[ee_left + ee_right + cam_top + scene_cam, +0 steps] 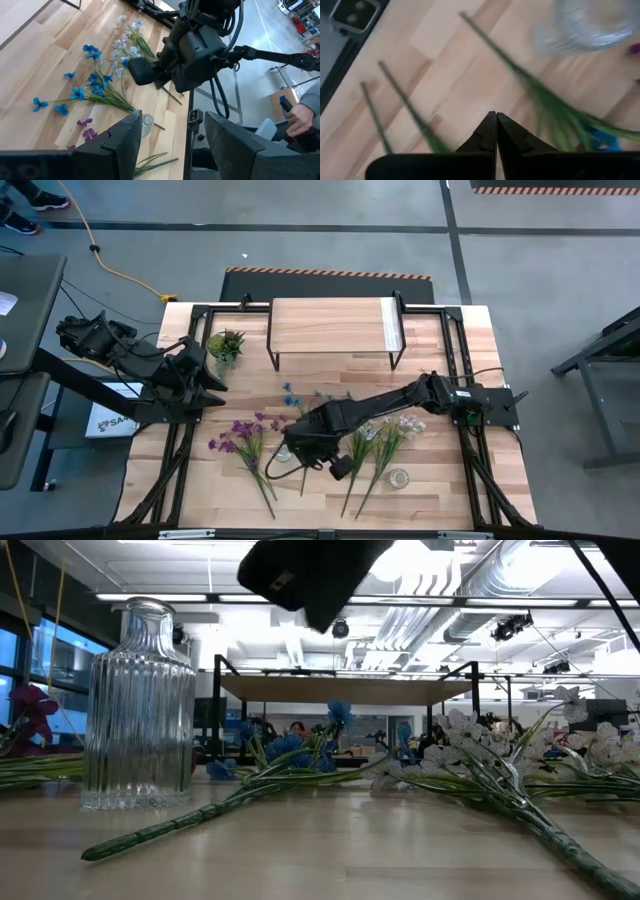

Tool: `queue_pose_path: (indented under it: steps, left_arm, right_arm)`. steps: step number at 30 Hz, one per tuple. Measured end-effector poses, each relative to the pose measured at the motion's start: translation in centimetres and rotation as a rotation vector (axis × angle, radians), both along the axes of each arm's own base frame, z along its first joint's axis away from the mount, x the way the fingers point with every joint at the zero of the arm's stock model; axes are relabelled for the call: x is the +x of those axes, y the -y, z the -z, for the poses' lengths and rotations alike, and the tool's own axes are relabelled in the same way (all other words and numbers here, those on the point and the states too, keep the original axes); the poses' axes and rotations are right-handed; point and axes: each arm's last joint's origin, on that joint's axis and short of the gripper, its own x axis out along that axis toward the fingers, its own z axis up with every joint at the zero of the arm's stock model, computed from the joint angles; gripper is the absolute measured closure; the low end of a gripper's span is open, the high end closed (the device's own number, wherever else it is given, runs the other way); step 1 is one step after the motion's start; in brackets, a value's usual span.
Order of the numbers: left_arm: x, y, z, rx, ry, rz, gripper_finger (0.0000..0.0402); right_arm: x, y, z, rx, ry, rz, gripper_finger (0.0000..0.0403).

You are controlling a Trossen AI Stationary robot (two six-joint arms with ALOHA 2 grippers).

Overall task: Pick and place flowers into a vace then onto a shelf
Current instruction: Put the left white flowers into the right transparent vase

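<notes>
A wood-plank tabletop [440, 480] seen from above carries three loose bunches of artificial flowers, a clear ribbed glass vase [138, 708], a small green potted plant [226, 344] and, at the far edge, the shelf [330, 325], a low light-wood riser on thin black legs. The right tool [496, 125] hovers just above the boards with its two dark fingers pressed together and holding nothing. The blue flowers [293, 397] lie beside it, their long green stem running close past its tip toward the vase, which stands upright and empty just beyond. The white and pale pink flowers [395, 427] lie on its other side, two thin bare stems slanting across the wood near it. The purple flowers [243, 436] lie past the vase, farther from this tool. The left tool [172, 135] hangs well apart at the tabletop's left edge, its fingers spread and empty. The sprays look very light, with thin stems that are probably wire-cored: stiff enough to lift from one point, yet likely to droop at the blossom end and to roll or slip between hard fingers. The soft fabric blossoms would crush or snag, so the better hold is likely on the bare stem, low to mid-length, leaving the cut end free to enter the vase neck. The glass vase is likely heavier, slippery and breakable.
</notes>
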Motion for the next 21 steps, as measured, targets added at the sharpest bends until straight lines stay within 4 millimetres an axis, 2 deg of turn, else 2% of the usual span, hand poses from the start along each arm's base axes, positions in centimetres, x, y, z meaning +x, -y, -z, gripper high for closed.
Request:
queue_pose_path:
  steps: [5,9,14,21]
  left_arm:
    - [0.0,0.0,0.0,-0.001,-0.001,0.004,0.0153]
    - [0.1,0.1,0.0,0.01,-0.002,0.013,0.0153]
    - [0.4,0.2,0.1,0.022,-0.008,0.018,0.0153]
    - [0.9,0.5,0.3,0.024,-0.027,0.028,0.0153]
  right_arm:
    - [-1.9,-0.6,0.2,0.012,-0.164,-0.088,0.0402]
    - [-2.8,-1.3,0.2,0.004,-0.225,-0.147,0.0402]
    - [-2.9,-1.6,0.5,0.024,-0.248,-0.156,0.0402]
    - [-2.6,-2.4,2.9,0.048,-0.33,-0.183,0.0402]
